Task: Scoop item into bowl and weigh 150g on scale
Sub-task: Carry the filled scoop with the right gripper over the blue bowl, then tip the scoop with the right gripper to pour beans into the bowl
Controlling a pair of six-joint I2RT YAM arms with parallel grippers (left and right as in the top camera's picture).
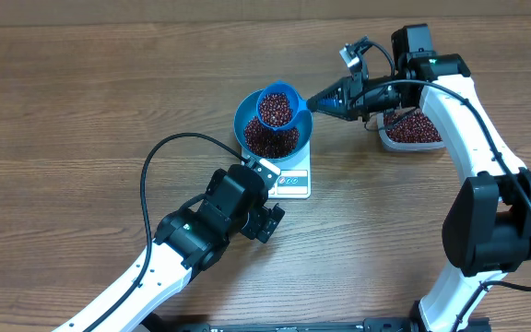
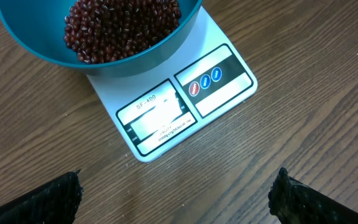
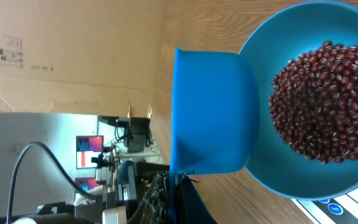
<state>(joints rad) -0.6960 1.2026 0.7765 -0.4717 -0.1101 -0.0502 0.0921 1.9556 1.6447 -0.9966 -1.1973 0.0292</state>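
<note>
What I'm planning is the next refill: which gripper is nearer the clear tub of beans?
Right. The right gripper, shut on the blue scoop, is beside the bowl, nearer the clear tub; the left gripper hovers open at the front of the scale, far from it.

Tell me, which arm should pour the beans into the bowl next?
Right. The right hand holds the scoop, full of beans, over the bowl. The left hand is open and empty, by the scale.
</note>
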